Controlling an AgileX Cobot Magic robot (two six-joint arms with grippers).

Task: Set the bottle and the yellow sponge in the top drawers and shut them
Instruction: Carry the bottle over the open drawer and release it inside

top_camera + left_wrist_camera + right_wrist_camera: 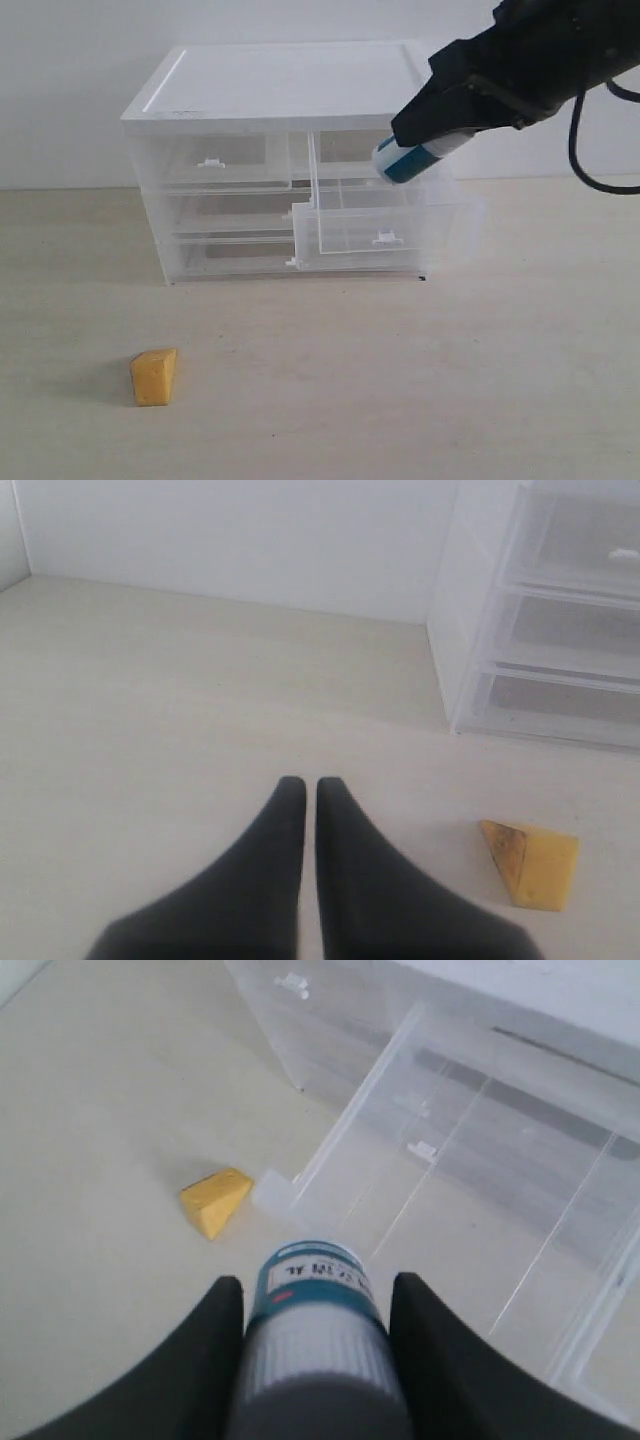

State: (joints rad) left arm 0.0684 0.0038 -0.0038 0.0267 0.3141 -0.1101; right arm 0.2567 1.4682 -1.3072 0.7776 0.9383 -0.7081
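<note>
Main worry from here, probably: letting go of the bottle [408, 162] at this height and tilt; could glance off the thin clear wall of the pulled-out top drawer [385, 228] just below the right end effector [314, 1305] and roll away across the worktop [420, 400]; could also land propped on end and jam against the cabinet [280, 85] frame when pushed shut. Right end effector clamped on the bottle, one finger on each side, free end poking down toward that drawer. Left end effector [303, 792] pinched nearly together, gripping nothing, hanging over bare worktop; yellow sponge [530, 865] lying ahead of it and off to one side, not touching it; other top drawer [215, 160] shut.
</note>
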